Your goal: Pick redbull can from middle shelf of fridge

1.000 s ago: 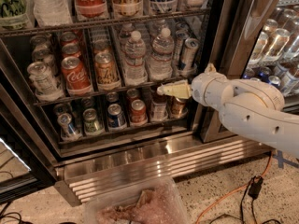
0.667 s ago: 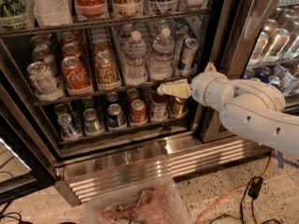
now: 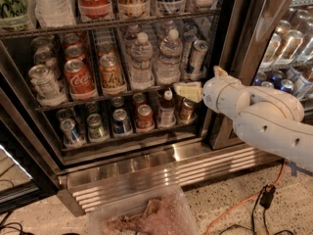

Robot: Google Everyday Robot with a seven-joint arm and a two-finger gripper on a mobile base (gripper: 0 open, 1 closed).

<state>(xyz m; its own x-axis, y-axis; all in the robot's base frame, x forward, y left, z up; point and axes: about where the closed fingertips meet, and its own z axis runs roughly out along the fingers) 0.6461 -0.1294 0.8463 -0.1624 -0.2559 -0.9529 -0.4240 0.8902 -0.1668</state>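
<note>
The fridge (image 3: pixel 146 173) stands open in front of me, with dark wire racks. The redbull can (image 3: pixel 198 57) is slim, blue and silver, and stands at the right end of the middle shelf (image 3: pixel 122 96), next to the water bottles (image 3: pixel 168 58). A second slim can stands just behind it. My gripper (image 3: pixel 186 91) on the white arm reaches in from the right. It is at the shelf's front edge, just below and slightly left of the redbull can, not touching it.
Red cola cans (image 3: pixel 78 77) and other cans fill the shelf's left half. Short mixed cans (image 3: pixel 120 121) and a small bottle sit on the rack below. The steel door post (image 3: pixel 249 43) is close behind my wrist. A clear plastic tub (image 3: pixel 146 217) and an orange cable (image 3: pixel 234 209) lie on the floor.
My gripper has shifted slightly to the right; the cans and bottles have not moved.
</note>
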